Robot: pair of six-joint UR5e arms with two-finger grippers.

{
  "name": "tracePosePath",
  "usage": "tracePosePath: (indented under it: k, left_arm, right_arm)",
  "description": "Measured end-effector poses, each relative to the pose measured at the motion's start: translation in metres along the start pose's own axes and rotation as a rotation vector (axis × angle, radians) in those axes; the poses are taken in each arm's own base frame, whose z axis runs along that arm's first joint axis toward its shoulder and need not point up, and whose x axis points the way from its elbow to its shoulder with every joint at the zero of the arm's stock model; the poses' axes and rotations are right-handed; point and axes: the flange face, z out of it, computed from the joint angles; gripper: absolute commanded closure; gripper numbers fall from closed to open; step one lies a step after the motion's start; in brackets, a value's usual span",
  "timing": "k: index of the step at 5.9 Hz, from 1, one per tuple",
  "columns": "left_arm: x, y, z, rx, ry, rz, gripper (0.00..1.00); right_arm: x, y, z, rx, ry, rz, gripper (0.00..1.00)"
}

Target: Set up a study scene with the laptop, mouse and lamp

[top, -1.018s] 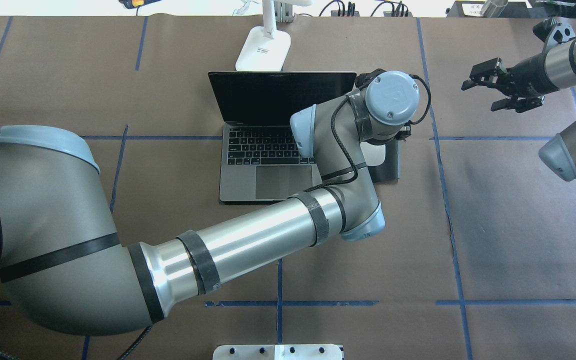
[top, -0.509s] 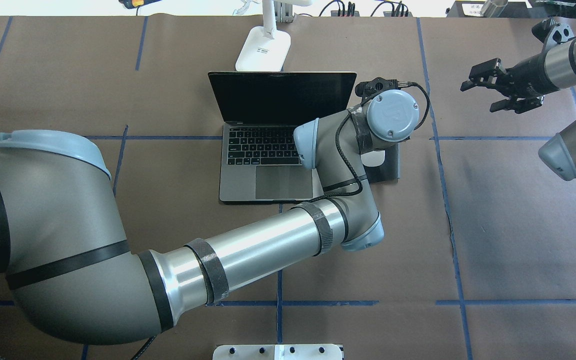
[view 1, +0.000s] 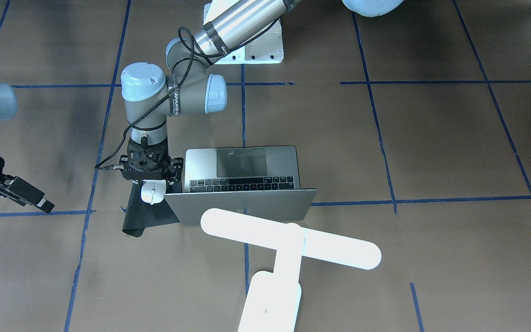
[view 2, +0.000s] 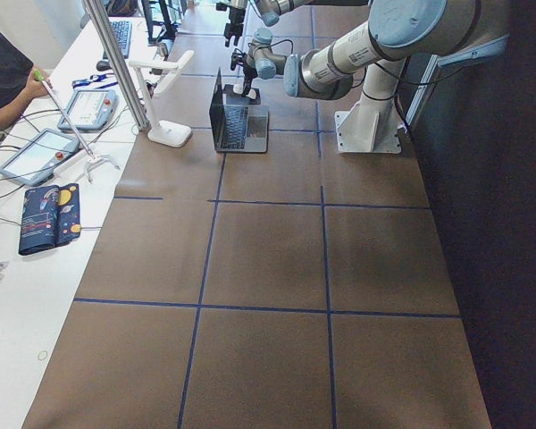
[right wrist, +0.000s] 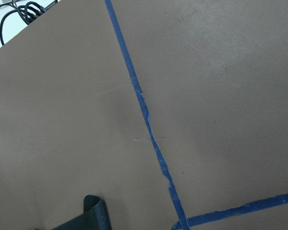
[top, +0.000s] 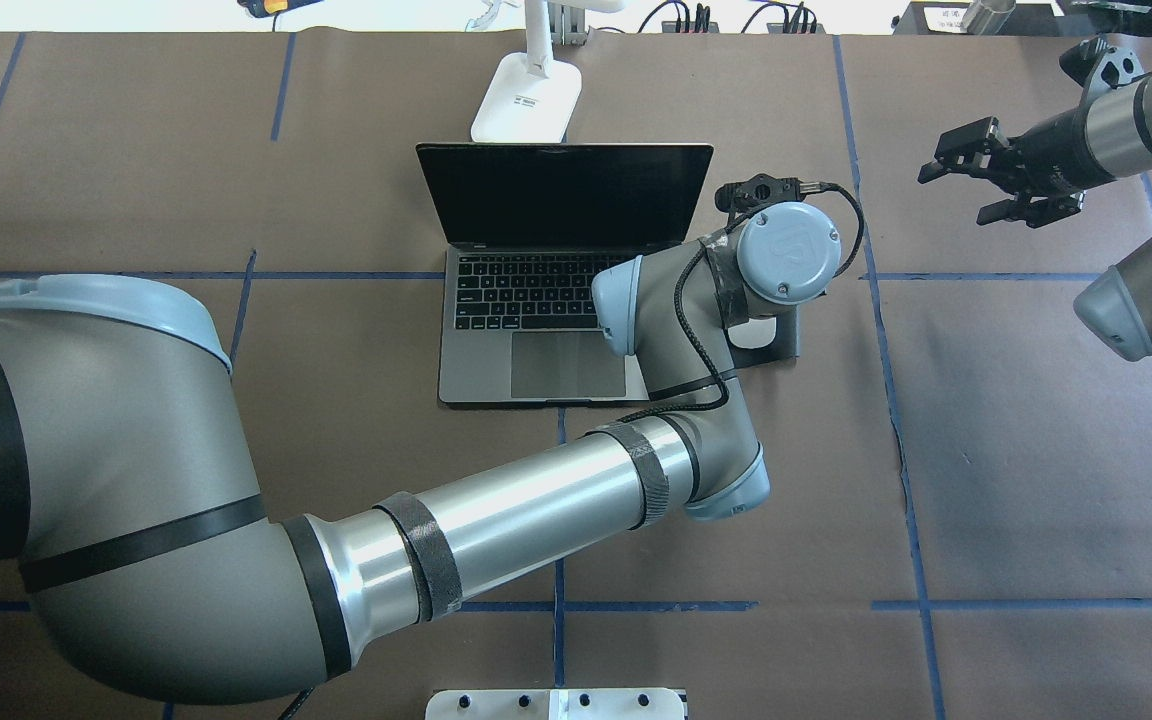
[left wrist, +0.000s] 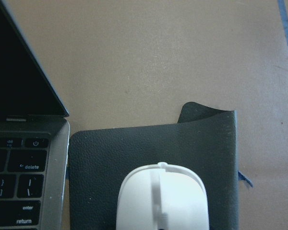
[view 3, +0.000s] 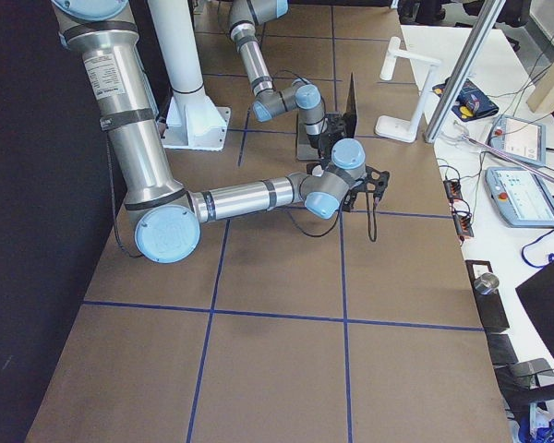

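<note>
In the front-facing view you saw the left pincer (view 1: 151, 182) poised straight above the mouse (view 1: 151, 193), which sat on the black pad (view 1: 137, 216) just beside the open laptop (view 1: 284, 161) on the table (view 1: 431, 138). Whether its jaws clasped the mouse, you could not tell. Overhead, the right pincer (top: 956, 193) hung spread apart and empty, well away. The left wrist view showed you no fingers.

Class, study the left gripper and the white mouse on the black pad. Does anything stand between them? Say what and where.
Nothing visible does. The left gripper hangs directly over the mouse, which lies on the black pad; the wrist view of it is unblocked. The open laptop stands beside it, off the path.
</note>
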Motion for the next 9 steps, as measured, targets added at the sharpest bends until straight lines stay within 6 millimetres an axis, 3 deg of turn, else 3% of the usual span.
tracePosePath:
  k: [3,5,6,8,9]
  left_arm:
    - [0.011,-0.003,-0.014,0.010,0.047,-0.005,0.00]
    - [0.031,-0.011,-0.050,0.030,0.135,-0.051,0.00]
    - [0.027,-0.013,-0.064,0.027,0.178,-0.066,0.00]
    - [-0.020,-0.029,-0.093,-0.025,0.234,-0.080,0.00]
    - [-0.061,-0.039,-0.108,-0.055,0.261,-0.082,0.00]
  right_arm:
    - [0.001,-0.004,-0.005,0.010,-0.003,0.002,0.00]
    - [0.010,-0.010,-0.012,0.021,0.001,0.013,0.00]
    - [0.017,-0.011,-0.016,0.019,0.003,0.009,0.00]
    - [0.035,-0.018,-0.038,-0.002,-0.008,-0.015,0.00]
    - [0.044,-0.014,-0.049,-0.006,-0.013,-0.018,0.00]
